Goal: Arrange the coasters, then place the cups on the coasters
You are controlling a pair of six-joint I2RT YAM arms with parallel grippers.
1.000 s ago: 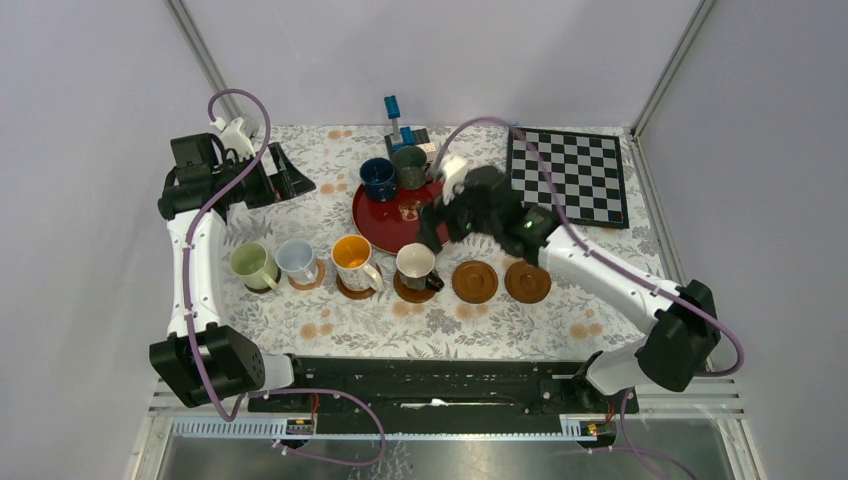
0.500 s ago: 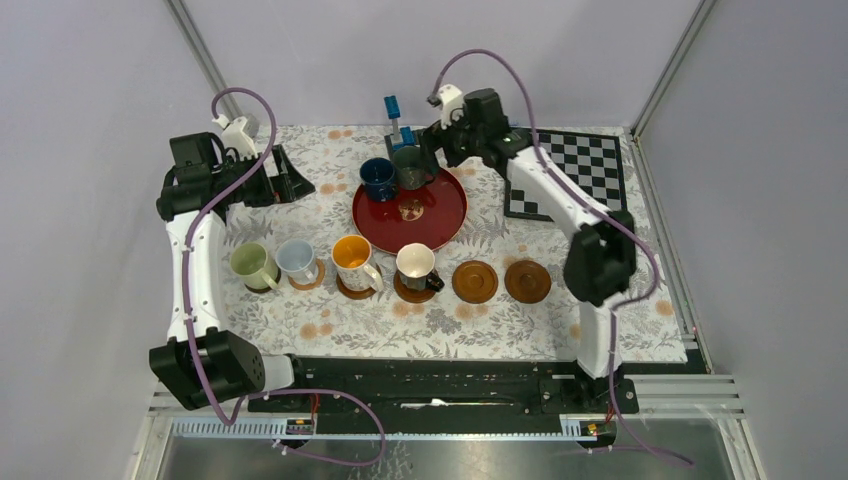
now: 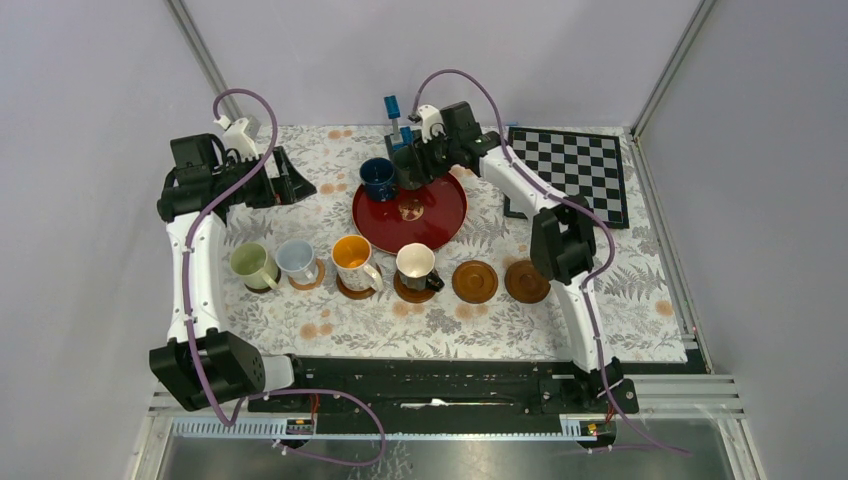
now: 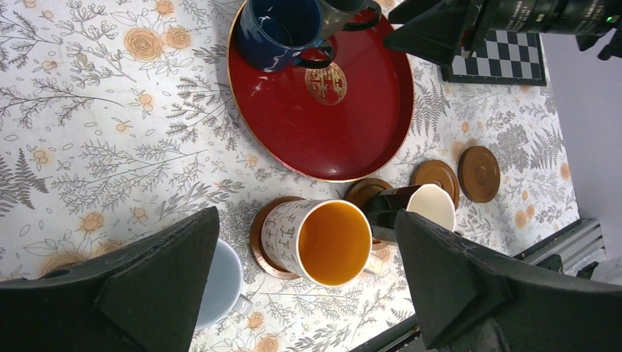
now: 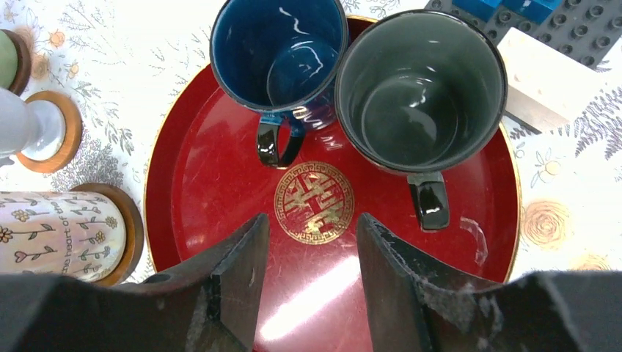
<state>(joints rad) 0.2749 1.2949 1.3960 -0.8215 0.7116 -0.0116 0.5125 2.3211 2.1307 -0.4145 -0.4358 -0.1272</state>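
Cups step: right claw (image 5: 312,220), narrow, empty, over tray (image 5: 205,169) near grey cup (image 5: 422,88); next needs grip on its rim; left claw (image 4: 306,216) wide.

The tray (image 5: 191,183) is glossy red lacquer, finely scratched, with a gilt emblem. The dark blue cup (image 5: 279,44) and grey-green cup (image 5: 422,81) are glazed ceramic, shiny with bright highlights. The coasters (image 4: 478,174) are smooth brown wood with a soft sheen, the cloth (image 4: 95,147) is matt with a printed floral pattern, and the right gripper (image 5: 309,224) is matt black plastic, slightly grainy.
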